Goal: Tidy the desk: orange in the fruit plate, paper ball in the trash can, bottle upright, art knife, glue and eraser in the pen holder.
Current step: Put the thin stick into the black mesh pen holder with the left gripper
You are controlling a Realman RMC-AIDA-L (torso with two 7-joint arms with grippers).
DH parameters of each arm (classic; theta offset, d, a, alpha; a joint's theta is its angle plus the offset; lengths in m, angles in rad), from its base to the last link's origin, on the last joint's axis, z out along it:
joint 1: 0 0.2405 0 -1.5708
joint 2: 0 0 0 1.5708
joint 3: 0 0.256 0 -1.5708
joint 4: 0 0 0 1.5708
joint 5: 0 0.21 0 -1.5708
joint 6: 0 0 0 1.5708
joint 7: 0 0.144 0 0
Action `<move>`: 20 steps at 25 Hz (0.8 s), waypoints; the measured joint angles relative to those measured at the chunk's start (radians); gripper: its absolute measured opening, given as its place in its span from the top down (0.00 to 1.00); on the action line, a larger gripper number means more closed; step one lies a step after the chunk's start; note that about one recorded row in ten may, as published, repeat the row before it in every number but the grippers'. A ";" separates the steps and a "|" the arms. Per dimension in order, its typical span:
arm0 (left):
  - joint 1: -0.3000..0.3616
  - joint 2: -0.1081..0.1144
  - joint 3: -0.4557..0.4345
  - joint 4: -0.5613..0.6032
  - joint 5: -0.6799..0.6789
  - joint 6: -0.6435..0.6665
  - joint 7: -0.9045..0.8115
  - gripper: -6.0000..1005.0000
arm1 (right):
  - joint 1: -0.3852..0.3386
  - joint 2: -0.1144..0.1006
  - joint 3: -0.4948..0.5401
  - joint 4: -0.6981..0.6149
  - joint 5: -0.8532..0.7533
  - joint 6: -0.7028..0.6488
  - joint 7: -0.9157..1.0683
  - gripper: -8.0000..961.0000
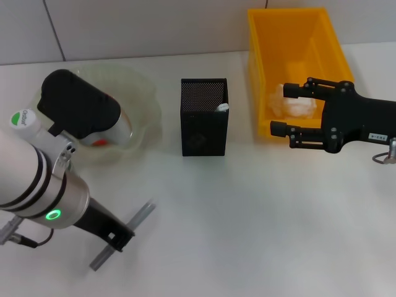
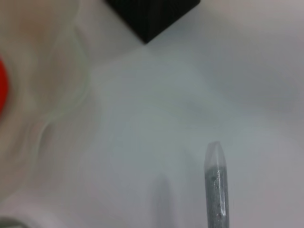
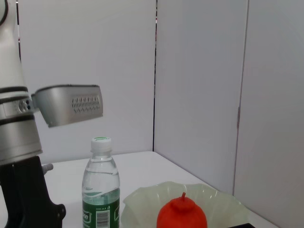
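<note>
My left gripper is near the table's front left, shut on the grey art knife, whose tip shows over the white table. The black mesh pen holder stands in the middle with a white item inside. The orange lies in the translucent fruit plate. The bottle stands upright beside the plate, its white cap showing. My right gripper is open over the yellow trash can, with the paper ball lying in the can beside its fingers.
My bulky left arm covers part of the plate and the left of the table. The pen holder's corner lies a short way beyond the knife's tip. White wall panels stand behind the table.
</note>
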 joint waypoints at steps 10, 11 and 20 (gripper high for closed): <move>-0.004 0.000 -0.003 0.088 -0.062 -0.068 0.001 0.85 | -0.010 0.000 0.035 0.015 0.000 0.002 -0.022 0.20; -0.003 0.001 -0.005 0.097 -0.076 -0.087 0.002 0.85 | -0.010 0.000 0.037 0.019 0.000 0.003 -0.022 0.20; -0.002 0.002 -0.003 0.138 -0.102 -0.209 0.010 0.86 | -0.015 -0.002 0.062 0.033 0.000 0.003 -0.036 0.20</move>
